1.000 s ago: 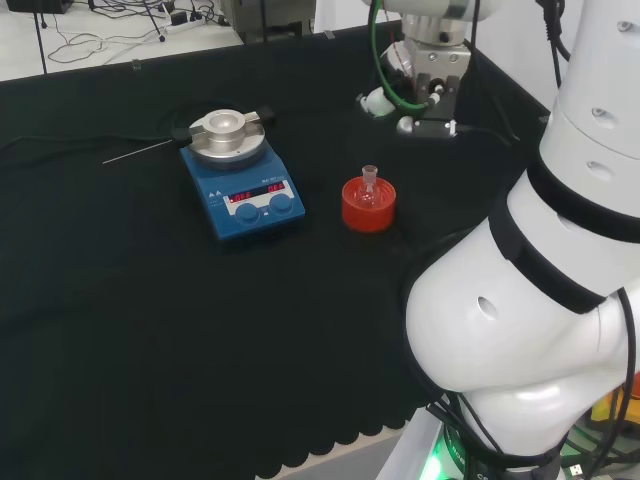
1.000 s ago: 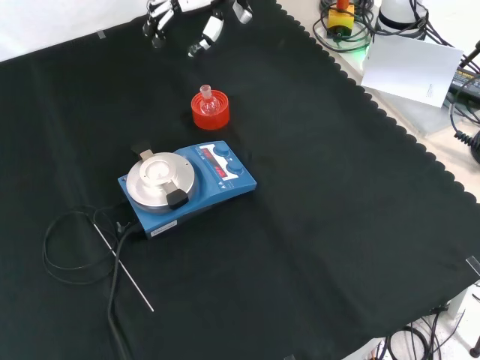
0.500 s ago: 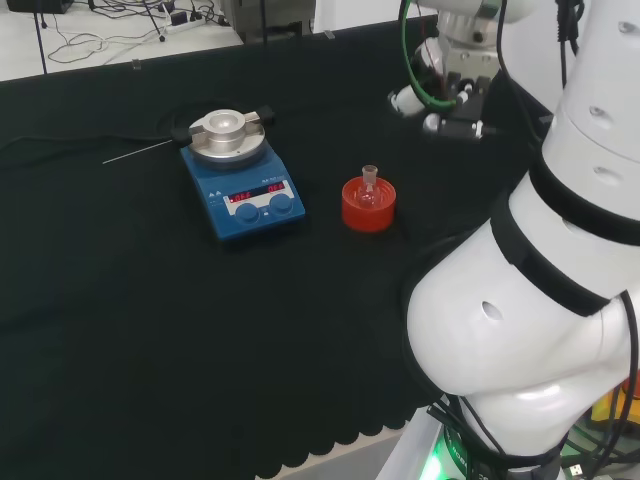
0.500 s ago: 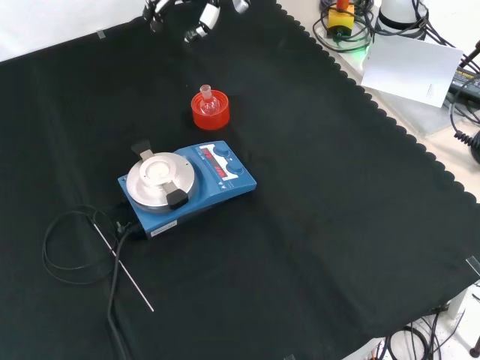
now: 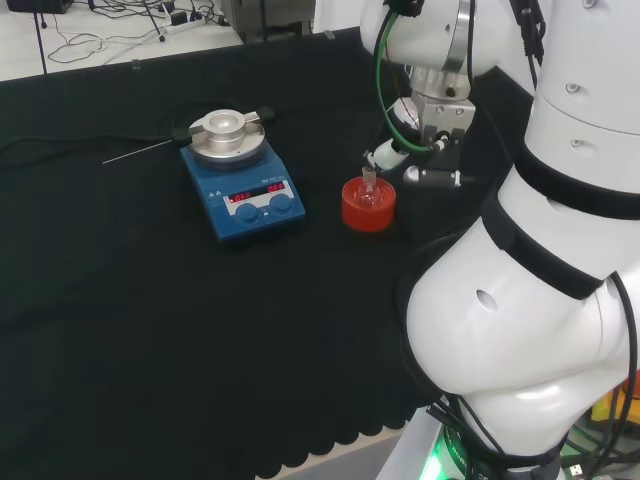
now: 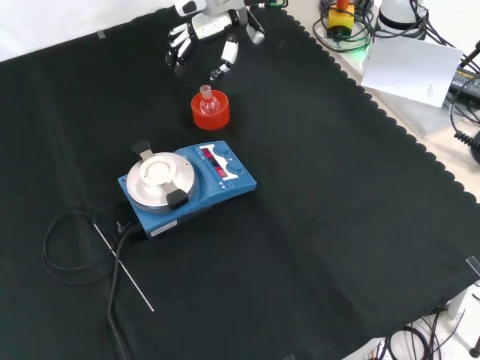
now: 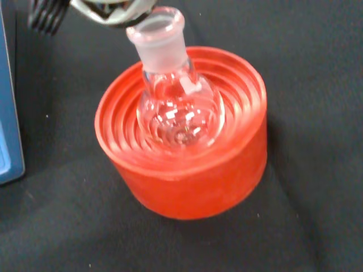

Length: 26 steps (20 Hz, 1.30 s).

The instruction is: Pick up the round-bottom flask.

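A small clear round-bottom flask (image 5: 369, 191) (image 6: 208, 102) (image 7: 179, 110) sits upright in a red ribbed ring stand (image 5: 368, 213) (image 6: 211, 117) (image 7: 193, 181), its frosted neck pointing up. The hand (image 5: 398, 152) (image 6: 204, 36) hovers just over and behind the flask, with the fingers (image 6: 227, 54) spread and hanging down on both sides of the neck without touching it. The hand is open and holds nothing. In the wrist view the flask is close and large, and looks empty.
A blue hotplate stirrer (image 5: 241, 182) (image 6: 187, 184) with a round metal top stands beside the stand. A thin metal probe (image 6: 124, 271) and its black cable lie on the cloth by it. Papers and cables (image 6: 414, 66) sit beyond the cloth's scalloped edge.
The hand has come down from the far edge of the cloth to just above the flask. The flask, stand and hotplate have not moved.
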Motion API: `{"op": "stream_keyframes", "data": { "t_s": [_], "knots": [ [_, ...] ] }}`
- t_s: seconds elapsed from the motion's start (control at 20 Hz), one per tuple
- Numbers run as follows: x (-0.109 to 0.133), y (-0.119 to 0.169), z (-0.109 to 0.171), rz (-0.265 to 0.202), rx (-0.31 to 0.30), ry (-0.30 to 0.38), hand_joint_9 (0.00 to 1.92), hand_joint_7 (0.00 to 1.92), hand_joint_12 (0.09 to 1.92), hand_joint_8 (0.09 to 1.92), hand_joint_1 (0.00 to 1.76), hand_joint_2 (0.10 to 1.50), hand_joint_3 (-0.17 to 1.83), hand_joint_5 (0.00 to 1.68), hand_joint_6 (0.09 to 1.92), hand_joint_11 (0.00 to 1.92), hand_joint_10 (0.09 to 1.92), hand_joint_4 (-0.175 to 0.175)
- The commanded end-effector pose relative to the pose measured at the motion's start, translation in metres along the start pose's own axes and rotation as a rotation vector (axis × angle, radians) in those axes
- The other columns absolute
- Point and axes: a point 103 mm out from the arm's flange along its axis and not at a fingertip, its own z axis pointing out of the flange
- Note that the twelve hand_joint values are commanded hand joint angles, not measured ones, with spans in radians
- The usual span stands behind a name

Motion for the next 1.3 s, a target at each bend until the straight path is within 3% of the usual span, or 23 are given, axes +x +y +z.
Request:
{"op": "stream_keyframes", "data": {
  "t_s": [0.05, 0.7, 1.3],
  "knots": [
    [-0.006, -0.008, 0.007, -0.01, -0.02, 0.013, 0.4, 0.23, 1.37, 0.66, 0.87, 0.66, 0.65, 0.59, 0.48, 0.0, 0.69, -0.049],
    [-0.009, -0.003, 0.025, -0.038, -0.02, 0.018, 0.41, 0.23, 1.39, 0.66, 0.87, 0.61, 0.65, 0.56, 0.48, 0.0, 0.69, -0.046],
    [0.006, 0.008, 0.044, -0.073, -0.089, 0.011, 0.42, 0.23, 1.45, 0.66, 0.92, 0.59, 0.67, 0.63, 0.57, 0.0, 0.69, -0.049]
  ]
}}
